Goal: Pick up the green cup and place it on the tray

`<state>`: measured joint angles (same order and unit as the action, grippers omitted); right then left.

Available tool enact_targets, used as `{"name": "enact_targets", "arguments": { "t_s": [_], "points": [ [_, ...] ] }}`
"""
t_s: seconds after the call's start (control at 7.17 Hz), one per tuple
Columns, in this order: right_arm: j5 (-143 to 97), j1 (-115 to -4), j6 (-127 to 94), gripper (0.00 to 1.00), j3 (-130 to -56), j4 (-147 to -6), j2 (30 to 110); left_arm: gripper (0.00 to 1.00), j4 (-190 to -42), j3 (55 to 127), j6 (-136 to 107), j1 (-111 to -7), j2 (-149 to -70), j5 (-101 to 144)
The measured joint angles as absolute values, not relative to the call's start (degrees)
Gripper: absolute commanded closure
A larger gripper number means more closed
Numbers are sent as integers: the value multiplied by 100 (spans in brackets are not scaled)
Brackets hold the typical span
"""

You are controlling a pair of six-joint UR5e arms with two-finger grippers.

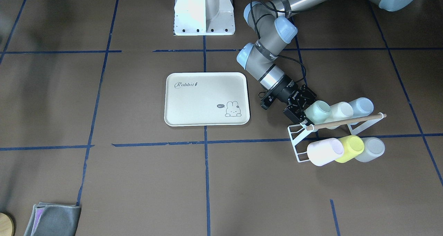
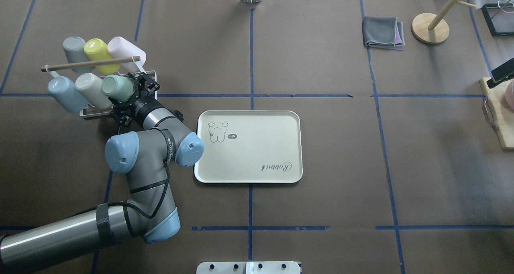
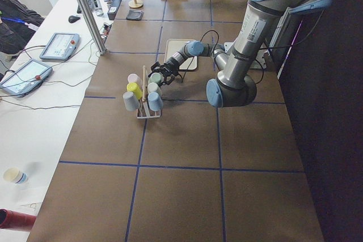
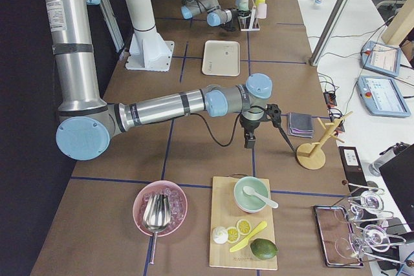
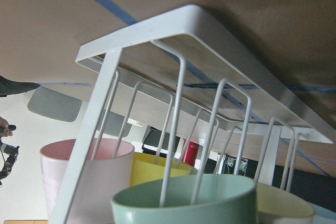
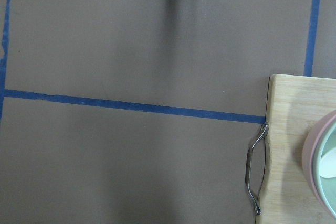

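The green cup (image 2: 117,88) hung tilted on the rack (image 2: 93,113), at the tray (image 2: 257,149) end of a 3-cup row, well apart from the tray. The left gripper (image 2: 127,94) sat at the cup's mouth end, jaws apart on either side; contact was unclear. The right gripper (image 4: 249,139) hung far away; whether its jaws were apart or together could not be told.

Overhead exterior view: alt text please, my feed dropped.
The left gripper, jaws open, is at the green cup hanging on a rack of six cups. The tray sits mid-table with no cup on it.
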<state>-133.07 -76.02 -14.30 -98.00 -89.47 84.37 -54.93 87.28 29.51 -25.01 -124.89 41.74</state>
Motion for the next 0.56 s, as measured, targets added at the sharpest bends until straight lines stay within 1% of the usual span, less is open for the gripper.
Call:
{"name": "enact_targets", "arguments": {
  "t_s": [0.14, 0.42, 0.56],
  "points": [
    [-13308, -7603, -1431, 0, -9800, -8947, 8437, 35, -5493, 8728, 2948, -2521, -12489, 4140],
    [-13313, -7603, -1433, 0, -9800, -8947, 8437, 48, -5491, 8741, 2939, -2550, -12487, 4040],
    [-13310, -7602, -1432, 0, -9800, -8947, 8438, 49, -5485, 8753, 2938, -2565, -12483, 4025]
  ]
}}
